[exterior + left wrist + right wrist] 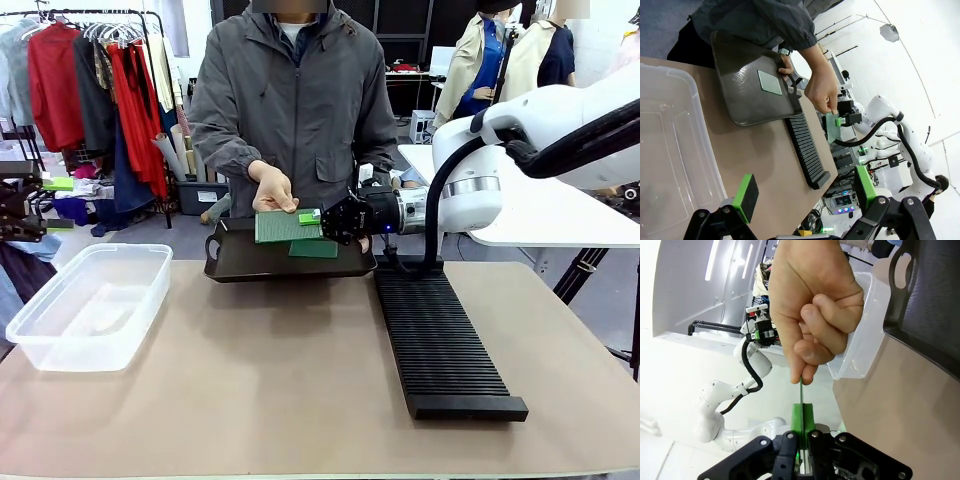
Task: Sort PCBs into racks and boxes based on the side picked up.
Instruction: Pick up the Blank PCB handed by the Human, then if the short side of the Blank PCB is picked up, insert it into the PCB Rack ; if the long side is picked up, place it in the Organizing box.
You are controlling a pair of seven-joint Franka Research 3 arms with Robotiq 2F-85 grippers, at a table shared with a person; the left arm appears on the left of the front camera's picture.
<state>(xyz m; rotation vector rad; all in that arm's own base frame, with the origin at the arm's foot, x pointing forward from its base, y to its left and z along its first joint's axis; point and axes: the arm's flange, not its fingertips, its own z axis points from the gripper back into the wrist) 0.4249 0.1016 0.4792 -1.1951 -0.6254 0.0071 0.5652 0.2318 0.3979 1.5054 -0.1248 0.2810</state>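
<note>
A person's hand (272, 190) holds a green PCB (283, 227) above the black tray (230, 268). My right gripper (318, 218) reaches in from the right and is shut on that board's right edge. In the right wrist view the board (801, 390) is seen edge-on, pinched between the green pads (808, 416) below the person's fingers (815, 305). A second PCB (313, 249) lies flat in the tray. The rack (440, 340) runs along the table's right side and the clear box (90, 305) stands at the left. My left gripper (805, 192) is open above the box (670, 145).
The tray (750, 85) sits at the far middle edge, its handles at its left and right ends. The rack (806, 150) lies directly beside it. A clothes rail stands behind at the far left, and a white table stands beyond the right arm.
</note>
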